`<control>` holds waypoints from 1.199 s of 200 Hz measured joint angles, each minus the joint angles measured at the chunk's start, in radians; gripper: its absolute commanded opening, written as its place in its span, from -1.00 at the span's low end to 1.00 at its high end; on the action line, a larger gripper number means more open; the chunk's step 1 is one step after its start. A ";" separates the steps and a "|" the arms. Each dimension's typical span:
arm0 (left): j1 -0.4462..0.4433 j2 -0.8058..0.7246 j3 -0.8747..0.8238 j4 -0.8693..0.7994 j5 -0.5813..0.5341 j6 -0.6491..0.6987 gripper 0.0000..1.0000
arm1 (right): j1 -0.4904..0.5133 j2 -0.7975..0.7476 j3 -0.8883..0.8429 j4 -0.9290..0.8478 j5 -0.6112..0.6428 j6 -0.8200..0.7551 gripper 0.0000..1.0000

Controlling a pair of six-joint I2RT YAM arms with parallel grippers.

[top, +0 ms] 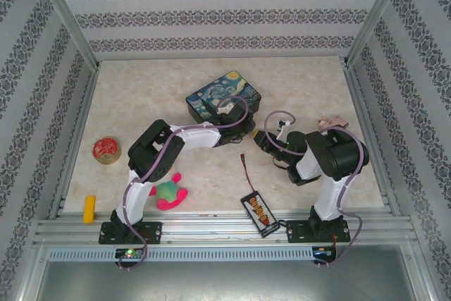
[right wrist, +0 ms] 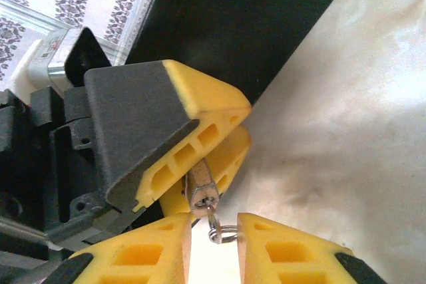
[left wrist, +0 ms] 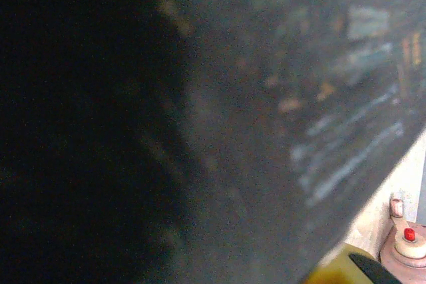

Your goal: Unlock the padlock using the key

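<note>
Near the table's [top: 141,96] middle, we are pinching the padlock, with the key [right wrist: 200,187] in it, between the left gripper's [right wrist: 247,123] narrowed fingers, while the right gripper [right wrist: 214,231] is narrowly flanking the key's ring [right wrist: 224,232], slightly apart.

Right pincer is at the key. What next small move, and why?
Probably ease the right pincer forward until its fingers flank the head of the key: only the ring hangs in its open gap, and the key pokes out from the padlock in the clamped fingers of the left pincer.
</note>
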 measured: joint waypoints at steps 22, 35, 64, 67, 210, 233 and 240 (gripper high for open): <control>0.000 0.000 0.000 0.000 0.000 0.000 -0.67 | 0.000 0.006 0.001 0.000 0.000 0.004 -0.55; 0.000 0.000 0.000 0.001 0.000 0.000 -0.67 | 0.000 0.006 0.001 0.000 0.000 0.006 -0.57; 0.000 0.000 0.000 0.001 0.000 0.000 -0.67 | 0.007 0.006 0.001 0.000 0.000 0.007 -0.61; 0.000 0.000 0.000 0.001 0.000 0.000 -0.67 | 0.010 0.006 0.001 0.000 0.000 0.007 -0.61; 0.000 0.000 -0.002 0.004 0.000 0.004 -0.67 | 0.021 0.014 0.019 -0.017 -0.014 0.014 -1.00; 0.006 0.000 -0.001 0.003 -0.002 0.008 -0.67 | 0.021 0.019 0.042 -0.035 -0.031 0.023 -1.00; 0.007 0.000 -0.001 0.003 -0.002 0.010 -0.67 | 0.020 0.021 0.047 -0.039 -0.035 0.029 -1.00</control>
